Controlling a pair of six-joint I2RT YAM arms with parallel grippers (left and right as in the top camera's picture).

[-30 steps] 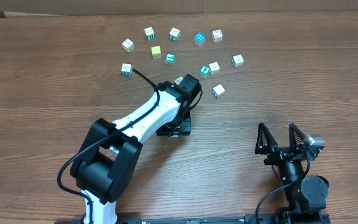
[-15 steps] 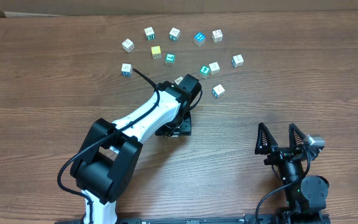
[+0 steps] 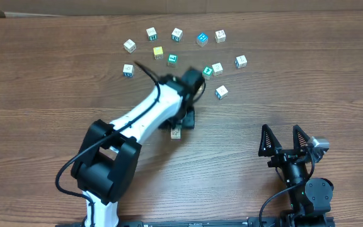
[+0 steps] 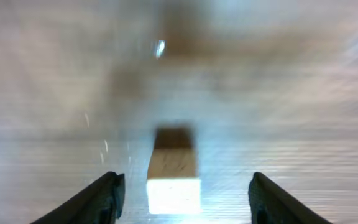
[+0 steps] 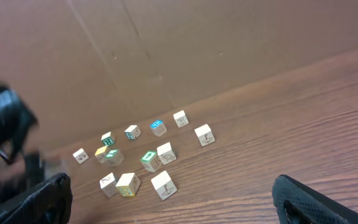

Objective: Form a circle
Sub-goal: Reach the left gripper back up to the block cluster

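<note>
1. Brown wood-grain surface (image 3: 43, 126) fills the overhead view, and a cardboard wall (image 5: 166, 50) stands along its far edge.
2. The left hand (image 4: 185, 186) is open. Its two dark fingers (image 4: 104, 198) flank a single pale block (image 4: 173, 171), with a gap on each side and no contact.
3. That block lies on the surface near the middle, on the near side of the left hand and apart from the others.
4. The left arm (image 3: 147, 116) reaches diagonally from its base toward the far side. Its wrist sits between the single block and the scattered blocks (image 3: 172, 60).
5. Those blocks lie loosely spread near the far edge. Some have teal faces and one has a yellow face (image 3: 158, 53); they make no clean ring.
6. The right hand (image 3: 281, 129) rests at the near right, fingers spread wide and empty, well apart from every block.
7. Overhead, the arm's wrist hides the left fingers. Only the left wrist view, though blurred, shows the gaps beside the block.
8. The right wrist view shows the cluster from low down against the cardboard. The left arm is a dark blur at its left edge.
</note>
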